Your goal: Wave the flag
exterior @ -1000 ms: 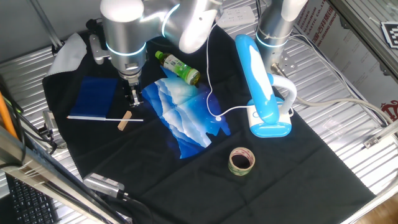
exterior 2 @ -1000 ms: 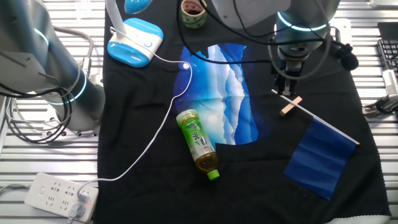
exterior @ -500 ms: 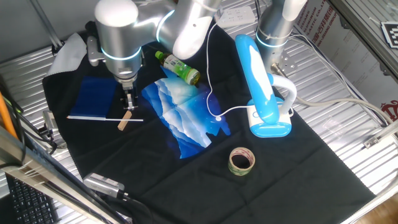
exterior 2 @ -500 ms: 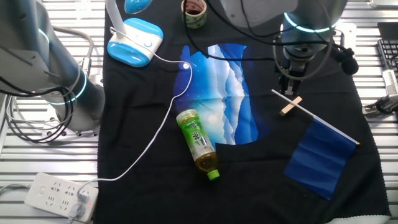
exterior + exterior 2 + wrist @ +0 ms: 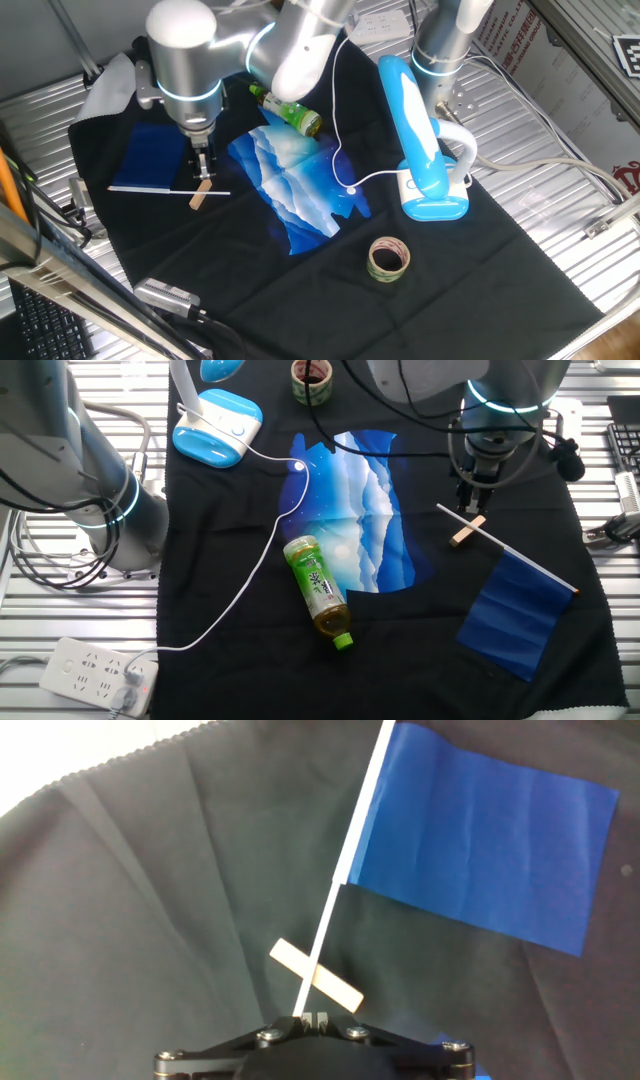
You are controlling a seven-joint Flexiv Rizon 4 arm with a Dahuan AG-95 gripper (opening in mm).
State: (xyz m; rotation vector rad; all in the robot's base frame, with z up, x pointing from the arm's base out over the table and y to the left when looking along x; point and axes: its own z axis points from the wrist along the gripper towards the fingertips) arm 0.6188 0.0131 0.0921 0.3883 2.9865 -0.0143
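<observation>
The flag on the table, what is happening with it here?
The flag lies flat on the black cloth, its stick resting across a small wooden block. The gripper hangs right over the bare end of the stick, near the block. The flag is not lifted yet; the jaws are closed.

Robot laboratory workstation, judged from fixtures.

A ribbed metal bench [image 5: 560,215] is seen, partly covered by a black cloth [image 5: 250,580]. Two silver robot arms [image 5: 185,60] with lit cyan joint rings are mounted at it. A white power strip [image 5: 95,670] with trailing cable, a keyboard [image 5: 622,450] at the edge, and a printed fiducial marker [image 5: 627,52] are noted. Household props are laid out as test items.
</observation>
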